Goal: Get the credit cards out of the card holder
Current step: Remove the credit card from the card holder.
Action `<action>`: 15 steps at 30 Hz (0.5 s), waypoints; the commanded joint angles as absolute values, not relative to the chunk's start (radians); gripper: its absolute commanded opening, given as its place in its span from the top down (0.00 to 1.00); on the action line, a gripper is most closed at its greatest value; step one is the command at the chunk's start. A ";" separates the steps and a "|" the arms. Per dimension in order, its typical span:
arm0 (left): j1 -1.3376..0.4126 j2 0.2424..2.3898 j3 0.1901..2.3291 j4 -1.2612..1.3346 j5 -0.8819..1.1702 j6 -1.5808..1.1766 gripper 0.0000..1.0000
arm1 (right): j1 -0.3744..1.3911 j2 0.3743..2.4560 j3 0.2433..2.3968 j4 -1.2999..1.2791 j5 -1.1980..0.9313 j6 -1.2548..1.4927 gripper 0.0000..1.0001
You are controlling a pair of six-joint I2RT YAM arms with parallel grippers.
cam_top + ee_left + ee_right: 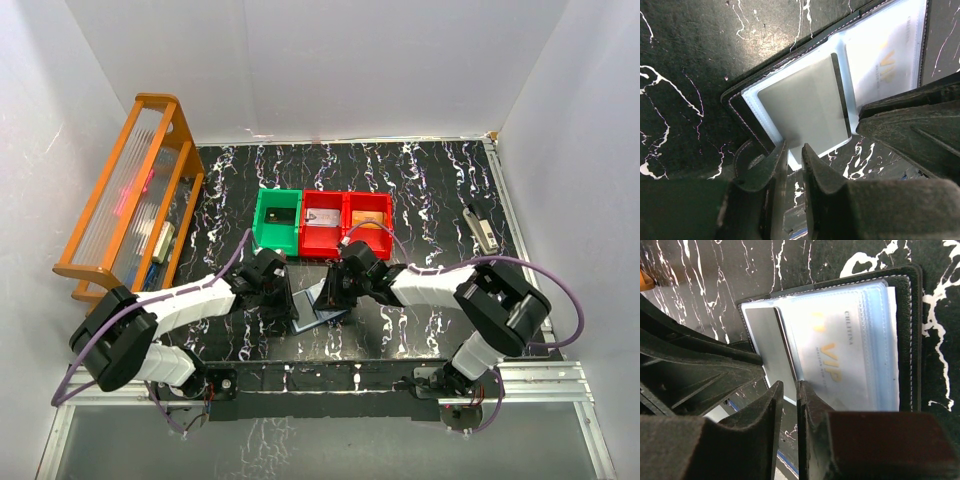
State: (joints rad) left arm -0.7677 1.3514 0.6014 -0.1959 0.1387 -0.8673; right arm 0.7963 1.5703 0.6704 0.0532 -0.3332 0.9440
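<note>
Credit cards sit pocketed inside the open card holder.

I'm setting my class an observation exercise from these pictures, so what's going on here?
Two robot arms are working on an open card holder lying on the table. The left gripper and right gripper each sit at an edge of it, jaws nearly together. It is unclear whether either is pinching it. A grey card and a VIP card sit in its sleeves, not yet taken out.
</note>
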 commanded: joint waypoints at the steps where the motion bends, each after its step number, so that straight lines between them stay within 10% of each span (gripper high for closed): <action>1: -0.769 1.334 0.576 -0.205 0.111 -0.879 0.84 | 0.794 1.592 0.684 0.101 -0.349 0.945 0.83; 15: -0.768 1.387 0.588 -0.215 0.112 -0.861 0.91 | 0.795 1.650 0.680 0.145 -0.386 0.937 0.73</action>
